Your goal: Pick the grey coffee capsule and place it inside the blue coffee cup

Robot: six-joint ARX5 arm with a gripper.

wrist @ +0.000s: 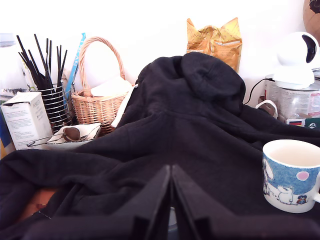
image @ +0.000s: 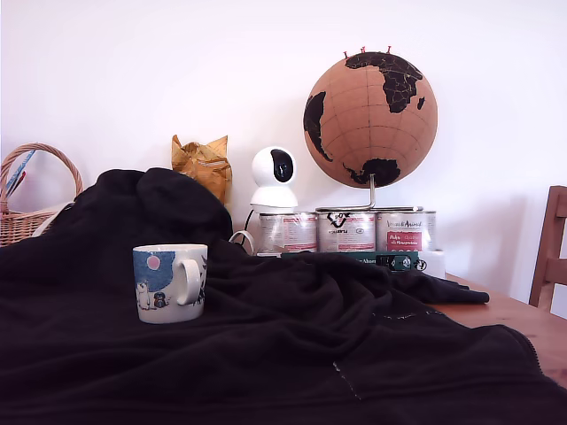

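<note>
blue coffee cup [image: 170, 282] upright on black cloth [image: 292, 345] | tins [image: 345, 231] behind | pincer [wrist: 171, 200] closed, grip contents unclear

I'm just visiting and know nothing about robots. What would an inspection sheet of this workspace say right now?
Surface: wooden table, mostly covered by a rumpled black cloth.
Job's things: blue coffee cup stands upright on the cloth, looks empty in the wrist view; a small grey thing shows between the gripper fingers, possibly the capsule, cannot confirm.
Clutter: three silver tins, cork globe, white camera, yellow bag, wicker basket, wire holder of black sticks, white carton.
Gripper: gripper fingers close together, low over the cloth; not in the exterior view.
Cables: a dark cable runs behind the cloth near the camera.
Surroundings: white wall, wooden chair.
</note>
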